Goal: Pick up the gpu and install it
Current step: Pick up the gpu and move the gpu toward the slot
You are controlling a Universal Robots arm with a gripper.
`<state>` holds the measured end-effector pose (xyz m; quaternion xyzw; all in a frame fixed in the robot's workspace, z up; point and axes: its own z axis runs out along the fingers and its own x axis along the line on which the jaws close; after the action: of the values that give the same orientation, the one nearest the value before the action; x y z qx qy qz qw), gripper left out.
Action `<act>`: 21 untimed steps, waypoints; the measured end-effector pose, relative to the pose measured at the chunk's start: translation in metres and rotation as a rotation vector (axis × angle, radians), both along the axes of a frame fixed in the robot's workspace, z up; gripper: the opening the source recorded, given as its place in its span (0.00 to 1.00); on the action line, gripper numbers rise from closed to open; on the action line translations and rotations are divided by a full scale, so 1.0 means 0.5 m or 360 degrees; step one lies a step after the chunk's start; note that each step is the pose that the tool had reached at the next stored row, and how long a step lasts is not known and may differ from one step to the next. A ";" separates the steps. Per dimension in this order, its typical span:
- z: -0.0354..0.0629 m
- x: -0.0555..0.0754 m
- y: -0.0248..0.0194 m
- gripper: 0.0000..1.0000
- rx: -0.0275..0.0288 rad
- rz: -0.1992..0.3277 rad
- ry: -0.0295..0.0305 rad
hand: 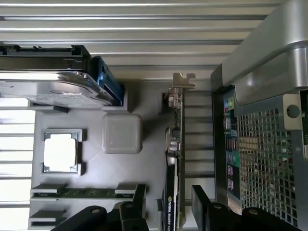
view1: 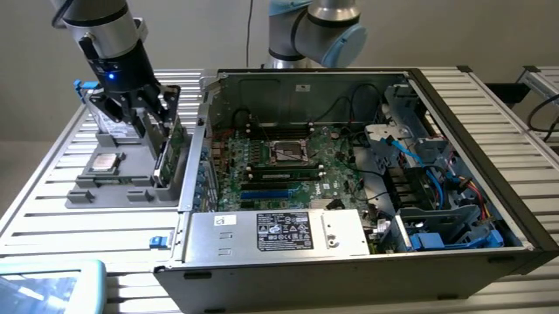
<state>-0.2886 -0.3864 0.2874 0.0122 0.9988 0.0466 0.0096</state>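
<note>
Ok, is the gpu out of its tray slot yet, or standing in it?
In. The gpu stands on edge in the grey tray, beside the case; the open gripper straddles it with gaps on both sides.

Shiny metal bracket (hand: pixel 184 81) on gpu (hand: pixel 177 139); matt plastic tray (hand: pixel 144 103).

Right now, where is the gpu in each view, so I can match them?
Exterior view: the gpu stands upright in the gray tray, at the exterior view's left.
Wrist view: the gpu is edge-on, between the open jaws.
Shared landmark: the square silver chip lying in that tray.
</note>
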 end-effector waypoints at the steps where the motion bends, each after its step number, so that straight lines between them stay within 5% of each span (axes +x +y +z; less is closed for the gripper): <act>1: -0.003 0.000 -0.0006 0.50 0.00052 0.0000 -0.00001; 8: -0.026 0.000 -0.0121 0.50 0.00287 0.0000 -0.00028; 12: -0.035 0.003 -0.0188 0.50 0.00510 0.0000 -0.00030; 21: -0.068 0.011 -0.0196 0.50 0.00515 0.0000 -0.00026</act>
<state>-0.2828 -0.3962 0.2534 0.0124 0.9979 0.0628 0.0103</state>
